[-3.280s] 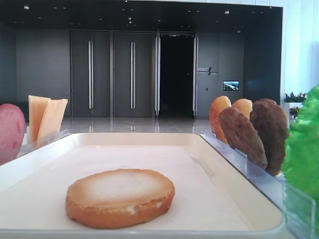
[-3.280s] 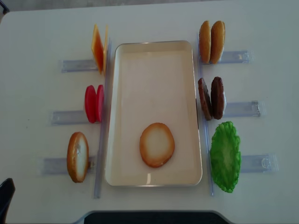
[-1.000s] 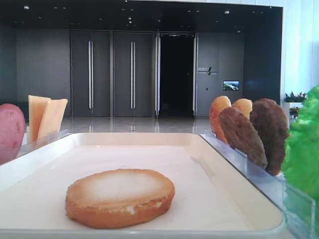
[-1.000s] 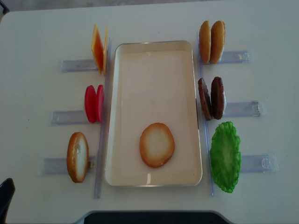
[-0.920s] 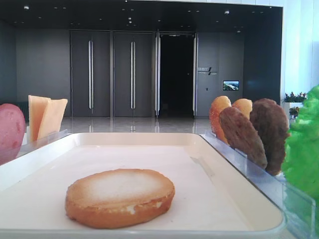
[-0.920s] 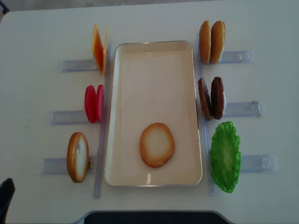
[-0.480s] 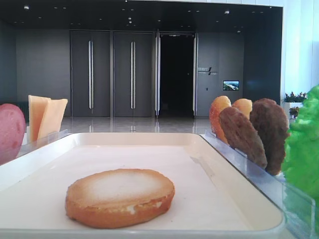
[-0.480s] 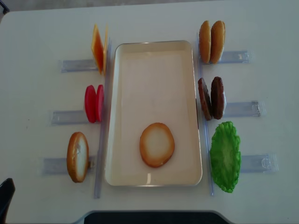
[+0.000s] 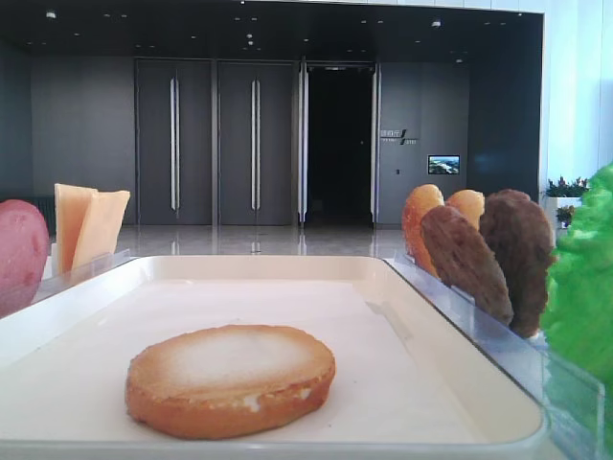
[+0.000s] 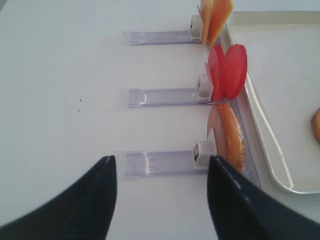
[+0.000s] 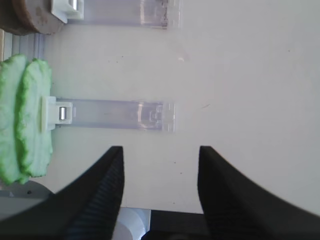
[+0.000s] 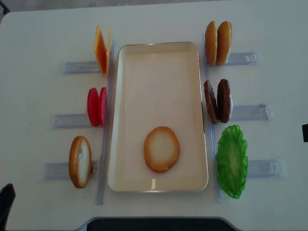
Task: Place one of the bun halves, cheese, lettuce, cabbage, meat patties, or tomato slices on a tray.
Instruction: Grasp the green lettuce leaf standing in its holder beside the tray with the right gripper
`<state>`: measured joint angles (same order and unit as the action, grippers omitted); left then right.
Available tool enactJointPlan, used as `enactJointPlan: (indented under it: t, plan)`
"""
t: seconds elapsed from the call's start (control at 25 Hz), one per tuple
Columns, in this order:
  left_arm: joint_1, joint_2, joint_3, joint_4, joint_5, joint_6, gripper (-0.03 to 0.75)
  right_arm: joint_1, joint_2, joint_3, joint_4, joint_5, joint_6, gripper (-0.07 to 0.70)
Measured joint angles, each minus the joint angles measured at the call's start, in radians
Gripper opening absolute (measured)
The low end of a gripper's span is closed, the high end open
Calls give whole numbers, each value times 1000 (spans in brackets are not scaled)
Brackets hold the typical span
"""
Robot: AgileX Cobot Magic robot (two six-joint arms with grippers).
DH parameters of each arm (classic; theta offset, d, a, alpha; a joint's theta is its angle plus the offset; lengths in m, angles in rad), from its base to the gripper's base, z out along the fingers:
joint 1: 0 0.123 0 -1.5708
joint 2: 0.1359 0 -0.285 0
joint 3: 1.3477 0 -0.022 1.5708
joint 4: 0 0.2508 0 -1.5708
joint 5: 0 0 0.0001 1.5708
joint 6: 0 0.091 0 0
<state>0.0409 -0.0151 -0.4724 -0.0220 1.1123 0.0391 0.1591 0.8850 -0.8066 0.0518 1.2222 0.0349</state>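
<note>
- One bun half (image 12: 161, 149) is seen lying flat, pale face up, at the near end of the tray (image 12: 159, 67); as far as can be judged, one placement is done and the remaining items are left in their racks.
- At the near left, just beside the tray, a second bun half (image 12: 80, 161) is held upright in a clear rack (image 12: 57, 170); at the near right, the lettuce (image 12: 231, 161) is propped in its own rack.
- In the middle row, the tomato slices (image 12: 96, 107) are found on the left and the meat patties (image 12: 217, 101) on the right, both upright and just outside the tray rim.
- At the far end, the cheese (image 12: 101, 50) stands on the left and two more bun halves (image 12: 218, 43) on the right.
- The left end effector (image 10: 161, 192) is shown partly open and empty above the counter (image 10: 60, 100), near the left racks; the right end effector (image 11: 160, 185) is likewise partly open with nothing held, near the lettuce rack.
- Neither end effector is clearly shown in the overhead view; only the wrist views reveal their open jaws.
- A dark hall with doors (image 9: 215, 144) is shown only by the low view; the full layout is shown only by the overhead view.
</note>
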Motion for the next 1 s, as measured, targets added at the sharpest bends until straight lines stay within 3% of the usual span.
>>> enactJointPlan:
  t: [0.4,0.6,1.0]
  plan:
    - [0,0,0,0,0,0,447,0,0,0,33,0,-61,358]
    - [0,0,0,0,0,0,447,0,0,0,93,0,-109,368]
    - [0,0,0,0,0,0,447,0,0,0,219,0,-111,378]
